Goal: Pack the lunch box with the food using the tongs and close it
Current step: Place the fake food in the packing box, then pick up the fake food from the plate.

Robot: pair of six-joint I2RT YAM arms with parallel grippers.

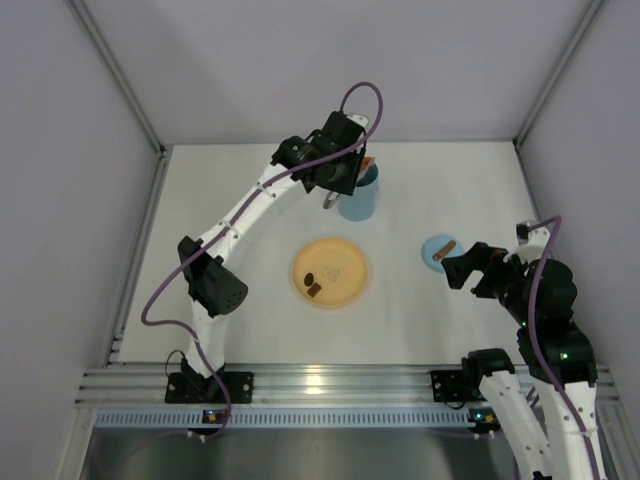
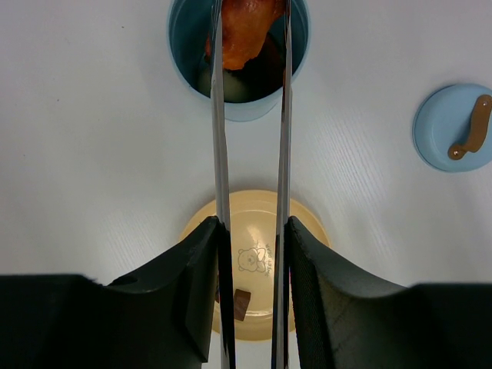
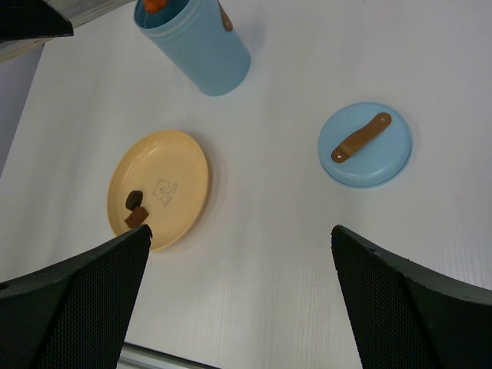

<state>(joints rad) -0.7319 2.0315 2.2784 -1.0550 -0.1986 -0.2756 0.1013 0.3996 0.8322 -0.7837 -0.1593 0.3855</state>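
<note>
Evidently my left jaws squeezed slim silver metal tongs [image 2: 221, 154] to pinch orange-red food [image 2: 244, 31] over the far, tall light-blue plastic lunch box [image 2: 238, 112]; my right jaws gaped empty.

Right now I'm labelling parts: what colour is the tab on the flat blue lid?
The tab is brown; the right wrist view shows it best.

This looks like a robot test cell in a laboratory. A bare white desk [image 1: 420, 330] is closed in by plain grey panel walls [image 1: 60, 150] at 9, 12 and 3 o'clock. An aluminium rail [image 1: 330, 382] at 6 o'clock carries the left arm [image 1: 215, 240] and the right arm [image 1: 548, 300].
</note>
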